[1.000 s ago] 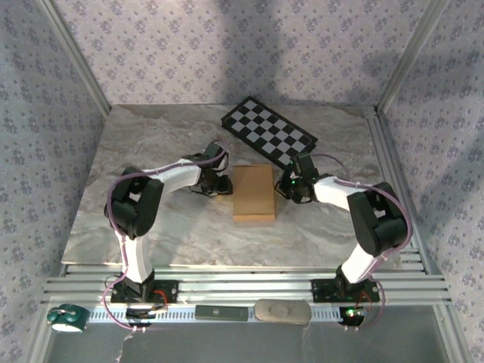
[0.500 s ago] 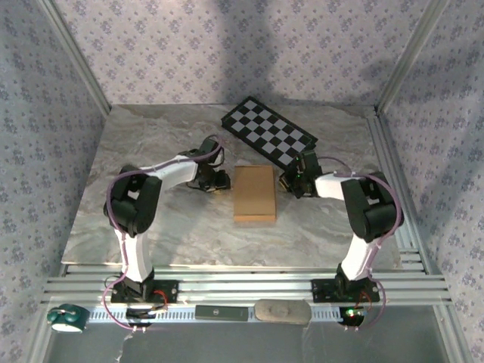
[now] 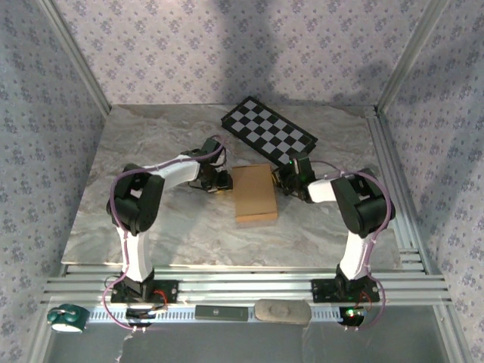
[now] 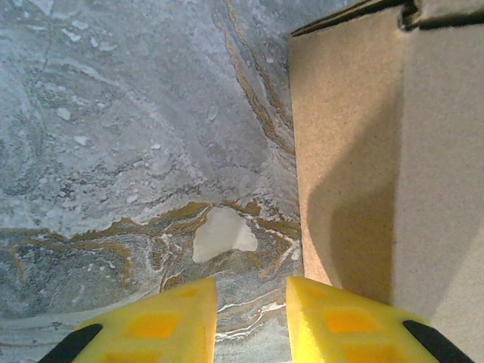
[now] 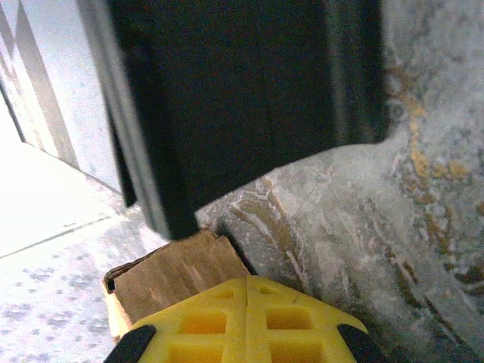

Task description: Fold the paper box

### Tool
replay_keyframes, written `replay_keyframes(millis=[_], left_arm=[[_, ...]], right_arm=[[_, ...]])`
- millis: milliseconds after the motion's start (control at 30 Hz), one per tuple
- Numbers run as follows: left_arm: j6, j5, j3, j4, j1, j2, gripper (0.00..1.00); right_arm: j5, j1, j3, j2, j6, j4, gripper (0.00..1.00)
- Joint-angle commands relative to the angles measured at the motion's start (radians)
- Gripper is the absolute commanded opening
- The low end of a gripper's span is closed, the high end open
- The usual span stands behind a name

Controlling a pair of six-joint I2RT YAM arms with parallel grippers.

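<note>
As I look down: matte, tan, rectangular paper box (image 3: 254,193).
At its 9 o'clock the left hand (image 3: 221,184), parted, empty; at 3 o'clock the right hand (image 3: 282,181), closed.

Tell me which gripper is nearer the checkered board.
Right. The right gripper, shut, sits just short of the checkered board, beside the paper box on its right. The left gripper is across the box, on its left, farther off.

Checkered board (image 3: 268,136) stands just behind paper box (image 3: 254,193).
</note>
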Motion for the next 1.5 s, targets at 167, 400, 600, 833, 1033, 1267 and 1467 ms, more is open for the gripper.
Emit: replay_keyframes(millis=[167, 400, 600, 833, 1033, 1267, 1467], left_arm=[[-0.007, -0.005, -0.001, 0.034, -0.042, 0.014, 0.3], [-0.039, -0.107, -0.113, 0.058, 0.017, -0.154, 0.53], [-0.036, -0.181, -0.227, 0.085, 0.06, -0.396, 1.0], [-0.028, -0.338, -0.401, 0.122, 0.108, -0.688, 1.0], [-0.11, -0.765, -0.533, 0.06, 0.108, -0.87, 1.0], [0.061, -0.949, -0.661, 0.18, 0.108, -0.929, 1.0], [0.287, -0.926, -0.744, 0.365, 0.106, -0.942, 1.0]], right_arm=[[-0.098, 0.079, -0.077, -0.116, 0.056, -0.021, 0.0], [0.265, 0.009, -0.183, -0.476, -0.117, -0.513, 0.22], [0.558, -0.024, -0.14, -0.874, -0.386, -0.859, 0.82], [0.705, -0.122, -0.075, -1.013, -0.71, -1.076, 0.84], [0.924, -0.088, -0.191, -1.167, -0.792, -1.034, 0.99], [1.002, -0.091, -0.153, -1.062, -0.812, -1.05, 0.99], [0.801, -0.144, -0.357, -1.03, -1.229, -0.515, 0.99]])
